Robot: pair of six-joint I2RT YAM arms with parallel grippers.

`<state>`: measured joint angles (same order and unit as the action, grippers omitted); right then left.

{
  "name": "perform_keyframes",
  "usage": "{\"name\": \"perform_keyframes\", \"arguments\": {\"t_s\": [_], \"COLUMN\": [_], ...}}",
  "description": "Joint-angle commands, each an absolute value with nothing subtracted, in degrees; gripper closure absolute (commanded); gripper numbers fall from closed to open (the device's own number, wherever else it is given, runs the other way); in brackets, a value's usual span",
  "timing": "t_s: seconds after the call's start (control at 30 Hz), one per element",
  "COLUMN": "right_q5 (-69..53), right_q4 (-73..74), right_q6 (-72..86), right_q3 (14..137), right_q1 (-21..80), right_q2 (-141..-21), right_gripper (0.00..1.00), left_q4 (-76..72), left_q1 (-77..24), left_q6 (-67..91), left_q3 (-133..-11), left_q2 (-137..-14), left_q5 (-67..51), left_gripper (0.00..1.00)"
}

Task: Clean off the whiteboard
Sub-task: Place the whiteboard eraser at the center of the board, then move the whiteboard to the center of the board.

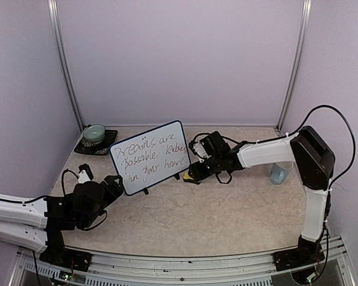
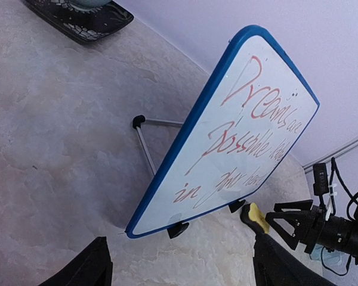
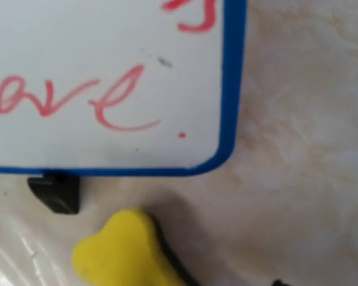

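Where the whiteboard (image 1: 150, 156) stands tilted on its feet mid-table (image 1: 227, 208), red writing across its face, you have the left gripper (image 1: 114, 182) spread wide and empty near its lower left corner. Right gripper (image 1: 194, 171): fingers parted, yellow sponge (image 3: 122, 250) on the table at their tips.
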<state>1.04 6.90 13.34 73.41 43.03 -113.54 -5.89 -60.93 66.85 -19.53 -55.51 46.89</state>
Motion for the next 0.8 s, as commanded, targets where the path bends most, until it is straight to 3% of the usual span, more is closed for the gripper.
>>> {"name": "perform_keyframes", "arguments": {"t_s": [0.0, 0.33, 0.77], "right_q5": [0.43, -2.10, -1.25], "right_q4": [6.98, 4.08, 4.86], "right_q6": [12.50, 10.42, 11.74], "right_q3": [74.27, 79.67, 86.69], "right_q1": [44.81, 48.44, 48.56], "right_q2": [-114.99, -118.60, -126.33], "right_gripper": [0.33, 0.36, 0.60], "left_q4": [-5.03, -4.50, -3.20], "left_q1": [-61.44, -61.48, -61.51], "left_q6": [67.65, 67.93, 69.30], "left_q3": [-17.59, -16.33, -13.93], "left_q2": [-52.93, -50.43, -46.87], "left_q5": [48.36, 48.88, 49.81], "left_gripper": [0.21, 0.20, 0.21]}}
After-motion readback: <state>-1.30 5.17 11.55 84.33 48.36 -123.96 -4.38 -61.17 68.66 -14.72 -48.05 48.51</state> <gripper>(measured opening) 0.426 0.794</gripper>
